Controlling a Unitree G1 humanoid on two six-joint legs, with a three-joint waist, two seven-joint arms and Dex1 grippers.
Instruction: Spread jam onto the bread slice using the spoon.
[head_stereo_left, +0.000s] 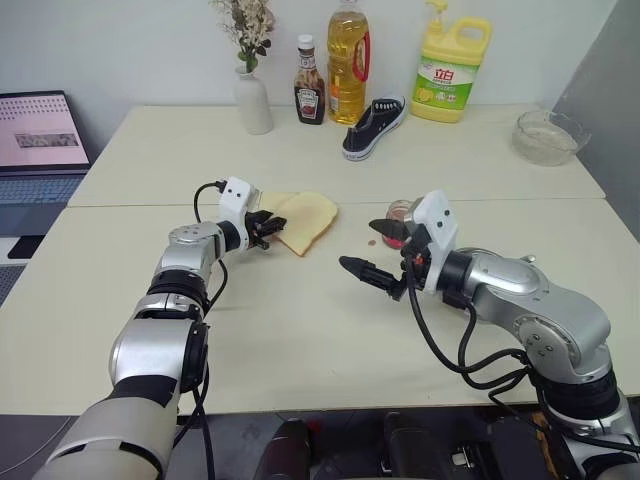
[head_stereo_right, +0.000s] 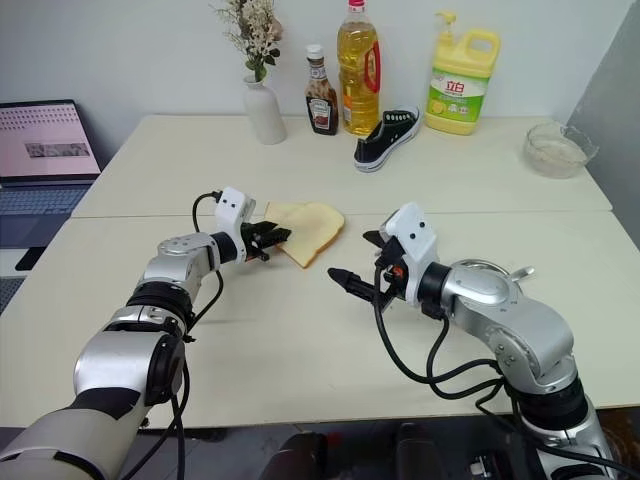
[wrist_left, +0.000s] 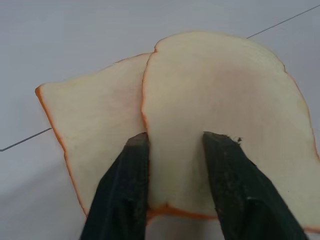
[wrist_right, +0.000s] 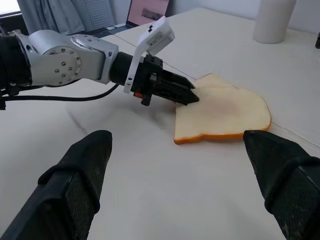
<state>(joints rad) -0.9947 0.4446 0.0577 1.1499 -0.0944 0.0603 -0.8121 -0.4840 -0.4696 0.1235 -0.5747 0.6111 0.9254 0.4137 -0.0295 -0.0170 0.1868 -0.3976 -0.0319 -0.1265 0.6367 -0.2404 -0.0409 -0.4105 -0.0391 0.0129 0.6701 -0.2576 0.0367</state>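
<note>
Two bread slices overlap at the table's middle. The bread slice (wrist_left: 220, 95), golden-tan with a domed far end, lies on top of a second slice (wrist_left: 95, 120). My left gripper (wrist_left: 175, 142) is closing over the top slice's near edge, with a narrow strip of bread between its fingers (wrist_left: 125, 190). My right gripper (head_stereo_left: 372, 250) hovers open and empty above the table, to the right of the bread and pointing toward it. The jam (head_stereo_left: 399, 209), red in a small glass jar, stands just behind the right gripper. The spoon is mostly hidden behind my right arm.
Along the back of the table stand a white vase (head_stereo_left: 252, 100), a ketchup bottle (head_stereo_left: 309, 95), an oil bottle (head_stereo_left: 347, 65) and a yellow detergent jug (head_stereo_left: 452, 75). A black shoe (head_stereo_left: 373, 128) lies there, with a glass bowl (head_stereo_left: 547, 137) at the far right. A laptop (head_stereo_left: 40, 140) sits off to the left.
</note>
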